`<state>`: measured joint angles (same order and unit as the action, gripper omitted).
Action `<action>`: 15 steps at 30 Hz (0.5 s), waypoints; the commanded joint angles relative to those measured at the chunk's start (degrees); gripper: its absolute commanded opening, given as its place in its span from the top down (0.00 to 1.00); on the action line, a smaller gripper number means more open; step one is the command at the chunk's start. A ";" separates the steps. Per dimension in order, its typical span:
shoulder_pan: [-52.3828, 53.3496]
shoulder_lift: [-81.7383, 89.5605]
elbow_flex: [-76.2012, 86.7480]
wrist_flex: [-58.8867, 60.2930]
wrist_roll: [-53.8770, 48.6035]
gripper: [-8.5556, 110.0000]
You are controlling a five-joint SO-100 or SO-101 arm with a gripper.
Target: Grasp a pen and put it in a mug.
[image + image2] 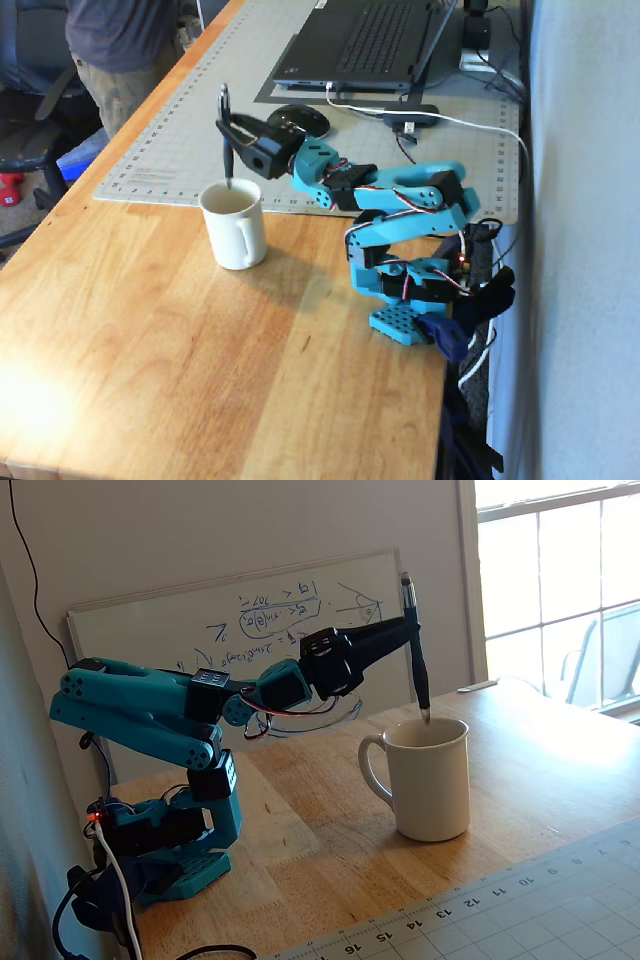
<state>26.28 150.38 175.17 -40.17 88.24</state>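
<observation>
The fingers (408, 623) pinch the pen (417, 655) near its upper end and hold it close to upright above the mug (428, 780). In both fixed views the tip sits at or just inside the mug's opening. The mug stands on the wooden surface (150, 340), handle toward the arm in a fixed view (372, 770).

Risks from this position:
- If you release now, most of the pen is above the rim. It could tip over the edge and fall onto the surface. Lower it further first.
- The tip appears near the far side of the opening in a fixed view (229, 183). A sideways drift during descent could catch the rim and lever the pen in the grip, or nudge the mug.
- The grip is high on the pen, so any contact at the tip could swing it.

Limits of the views:
- The mug's interior below the rim is hidden; you cannot judge how deep the tip is.
- The finger contact itself is small and dark; how firmly the pen is held cannot be made out.
- The mat (180, 150) behind the mug and the laptop (370, 40) lie well clear.
</observation>
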 commanded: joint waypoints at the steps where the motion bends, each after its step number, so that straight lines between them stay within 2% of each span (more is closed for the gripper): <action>1: -0.26 -2.29 -0.18 -1.67 -0.44 0.91; 15: -4.13 -9.84 2.46 -1.76 -0.35 0.90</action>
<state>23.99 140.45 178.86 -40.17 88.24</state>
